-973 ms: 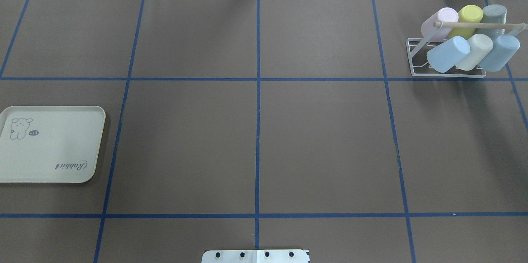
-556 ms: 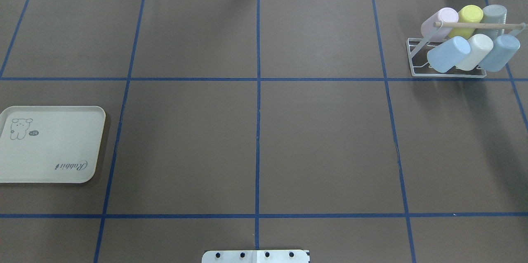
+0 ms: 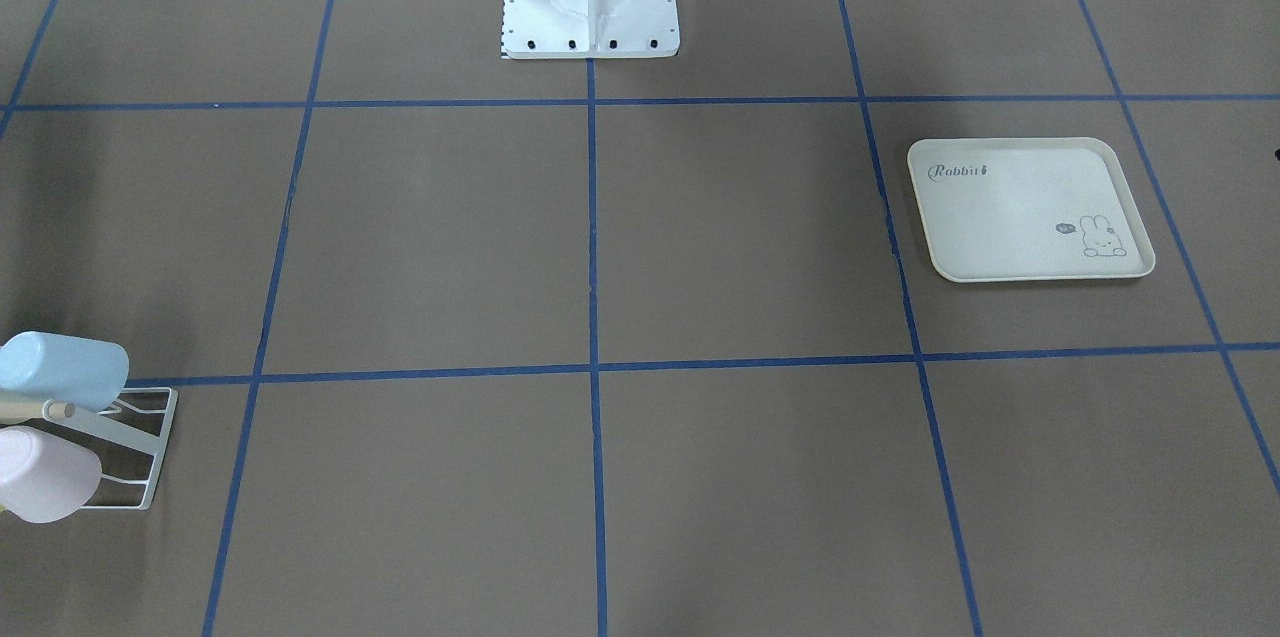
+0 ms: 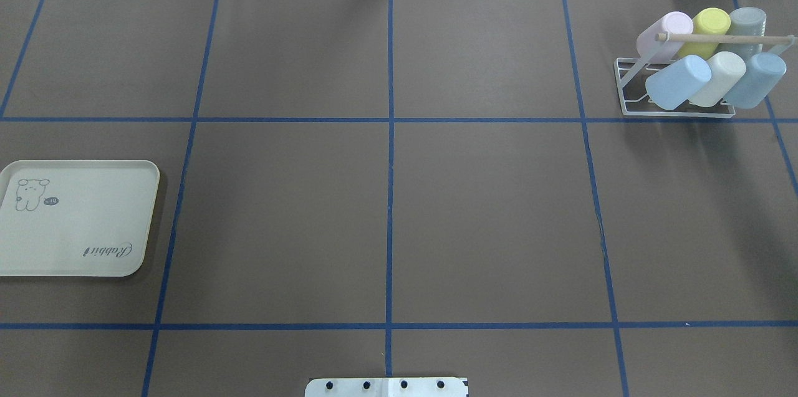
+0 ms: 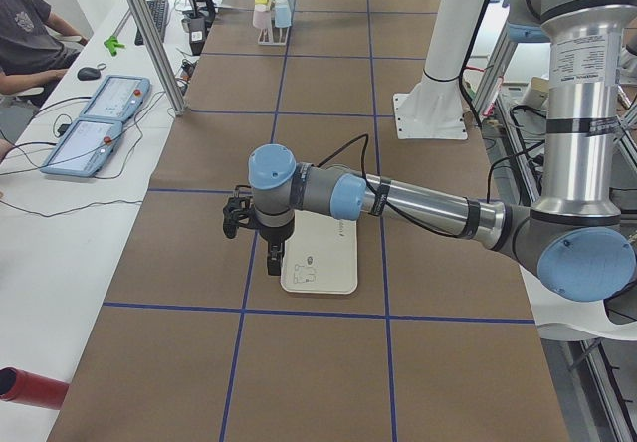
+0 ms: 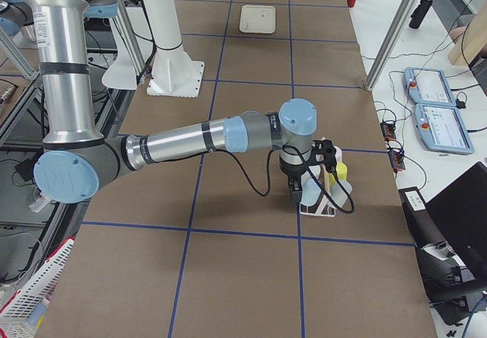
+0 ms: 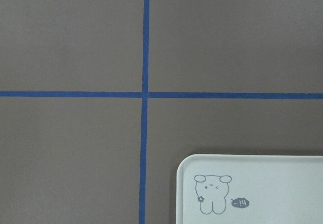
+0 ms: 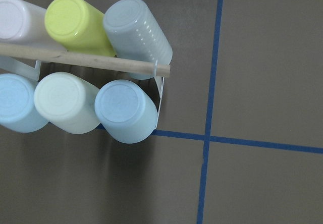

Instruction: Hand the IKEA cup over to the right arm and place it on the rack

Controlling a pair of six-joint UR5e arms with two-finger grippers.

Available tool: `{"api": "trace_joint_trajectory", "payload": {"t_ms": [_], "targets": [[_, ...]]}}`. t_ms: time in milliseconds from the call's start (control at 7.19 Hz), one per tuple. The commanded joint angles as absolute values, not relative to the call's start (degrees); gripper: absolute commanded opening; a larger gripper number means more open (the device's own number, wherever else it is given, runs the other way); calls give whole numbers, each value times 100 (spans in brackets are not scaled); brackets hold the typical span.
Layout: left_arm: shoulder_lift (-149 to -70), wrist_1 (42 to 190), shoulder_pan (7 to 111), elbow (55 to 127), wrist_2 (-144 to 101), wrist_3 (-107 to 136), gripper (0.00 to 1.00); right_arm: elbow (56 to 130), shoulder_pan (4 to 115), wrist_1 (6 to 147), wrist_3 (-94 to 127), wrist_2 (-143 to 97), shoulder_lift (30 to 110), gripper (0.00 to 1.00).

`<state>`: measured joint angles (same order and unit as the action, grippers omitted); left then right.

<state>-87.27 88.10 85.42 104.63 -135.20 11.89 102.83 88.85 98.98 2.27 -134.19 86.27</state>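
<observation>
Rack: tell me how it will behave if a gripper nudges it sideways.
The rack is thin wire, so probably light; it would likely slide on the smooth table. Six cups sit tilted above its narrow base, so it may be top-heavy and tip. The cups look like smooth plastic, merely slipped on, and might slide off.

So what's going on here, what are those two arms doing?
Neither arm seems to be handling anything. The left gripper hangs over the edge of the rabbit tray, which holds no cup. The right gripper hangs just above the rack, where six cups sit tilted, bottoms up. I cannot tell whether either gripper is open or shut.
</observation>
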Motion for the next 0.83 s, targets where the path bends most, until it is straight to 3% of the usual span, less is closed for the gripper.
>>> {"api": "trace_joint_trajectory", "payload": {"t_ms": [0, 695], "targets": [[-8727, 8798, 8552, 10467, -13605, 1222, 100, 10494, 8798, 10397, 202, -13403, 8674, 99], [-8552, 8763, 8578, 10801, -13614, 1230, 100, 10381, 8780, 10318, 299, -13324, 8648, 100]]}}
